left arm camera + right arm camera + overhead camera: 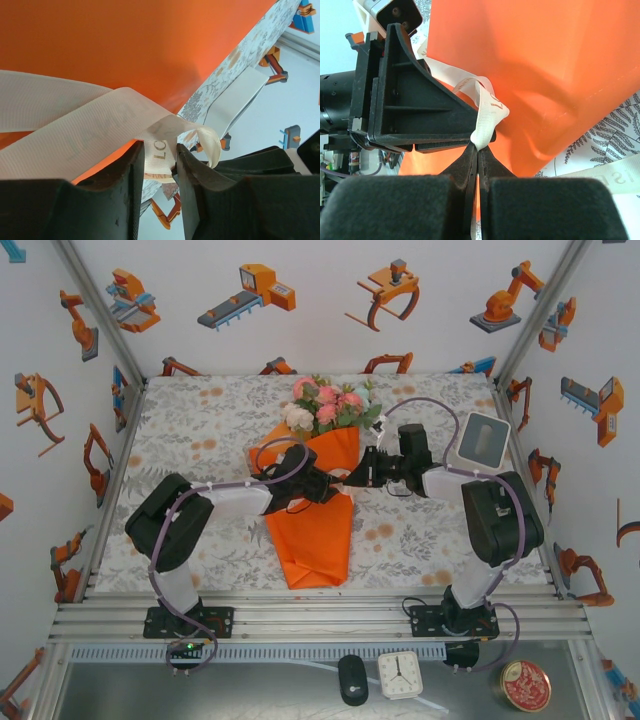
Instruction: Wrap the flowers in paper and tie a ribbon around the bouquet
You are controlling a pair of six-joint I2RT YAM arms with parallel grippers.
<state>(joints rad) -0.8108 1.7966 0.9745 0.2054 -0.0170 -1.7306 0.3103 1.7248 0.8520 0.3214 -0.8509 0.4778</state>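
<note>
Right fingers (462, 165) pressed together, tips pinching a strand of the ribbon (487, 107) that loops up from them against the orange paper (520, 65); a sliver of the same band shows lower down between the pads. Left fingers (125, 175) stand partly apart. A short printed length of ribbon fills the gap between them, touching both inner faces; cannot tell whether it is truly pinched or just lying there. From that gap, wide cream bands run left across the paper face, and a small curl folds over beside the right-hand finger. Another length trails away over the grey-and-orange floral tablecloth (200, 430). Overhead: the bouquet (335, 445) lies mid-table, its cone pointing toward the arm bases and its open end toward the back wall. The flowers (328, 405), pink and white with green leaves, spill from that open end. The left gripper (340, 483) and right gripper (358, 478) meet nearly tip to tip over the cone's waist, left arm reaching in from the left, right arm from the right. Cone lower half is flat and wide, its bottom edge near the front rail. A white box-shaped unit (483, 440) sits on the cloth by the right wall, apart from the bouquet. A small clock (400, 675) and a red round tin (525, 685) lie on the shelf below the rail.
</note>
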